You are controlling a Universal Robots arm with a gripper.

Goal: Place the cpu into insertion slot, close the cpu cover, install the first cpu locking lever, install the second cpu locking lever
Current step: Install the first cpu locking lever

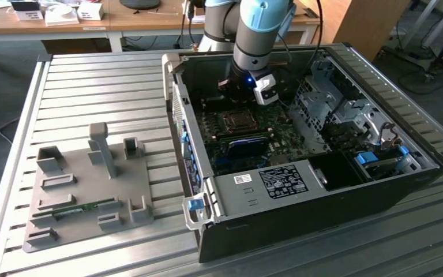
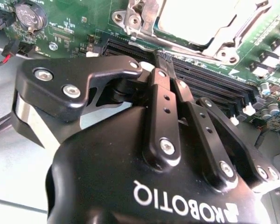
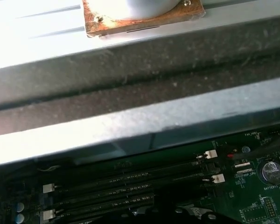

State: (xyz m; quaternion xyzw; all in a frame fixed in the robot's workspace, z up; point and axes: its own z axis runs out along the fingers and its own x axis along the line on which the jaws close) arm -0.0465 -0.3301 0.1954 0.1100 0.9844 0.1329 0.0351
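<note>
Open computer case on slatted metal table; robot arm reaches down inside. Gripper hovers low over green motherboard, fingers pressed together, nothing between them. Tip above long black memory slots. Just beyond tip: insertion slot with cpu seated, cpu cover framing it. Grey fixture tray well apart, outside case.
</note>
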